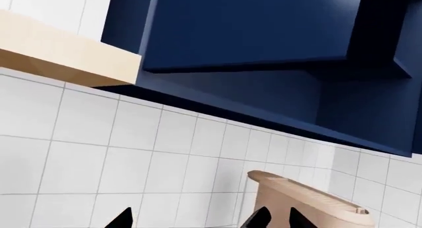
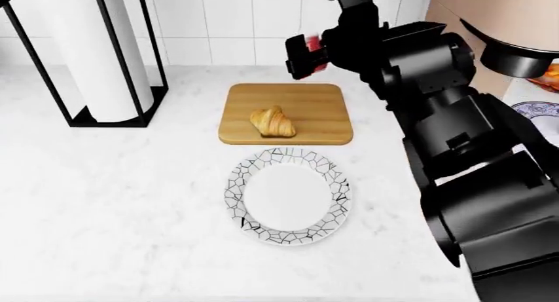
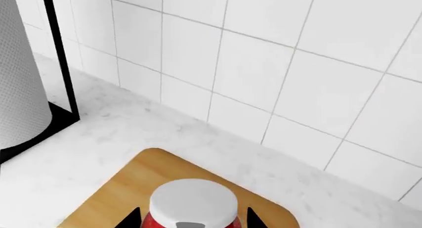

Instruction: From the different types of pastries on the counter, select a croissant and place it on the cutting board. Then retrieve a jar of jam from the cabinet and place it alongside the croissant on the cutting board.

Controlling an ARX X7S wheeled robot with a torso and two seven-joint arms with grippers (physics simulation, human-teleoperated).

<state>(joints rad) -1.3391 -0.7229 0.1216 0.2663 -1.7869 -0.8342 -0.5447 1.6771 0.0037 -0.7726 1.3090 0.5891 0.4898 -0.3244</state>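
Now my right tool (image 3: pixel 191 219) is clamped on the jam jar (image 3: pixel 192 205), above the far edge of the cutting board (image 2: pixel 319 99); the croissant (image 2: pixel 273 121) lies on that board, on the worktop (image 2: pixel 114 197). My left tool (image 1: pixel 191 220) is spread apart, near the tiled wall

Home kitchen, simulated: white marble-look counter (image 2: pixel 114 204) w/ white square wall tiles (image 3: pixel 316 84) behind, navy-blue wall cabinets (image 1: pixel 250 30) overhead, white paper-towel roll in black wire holder (image 2: pixel 96 53) at counter's back-left corner.
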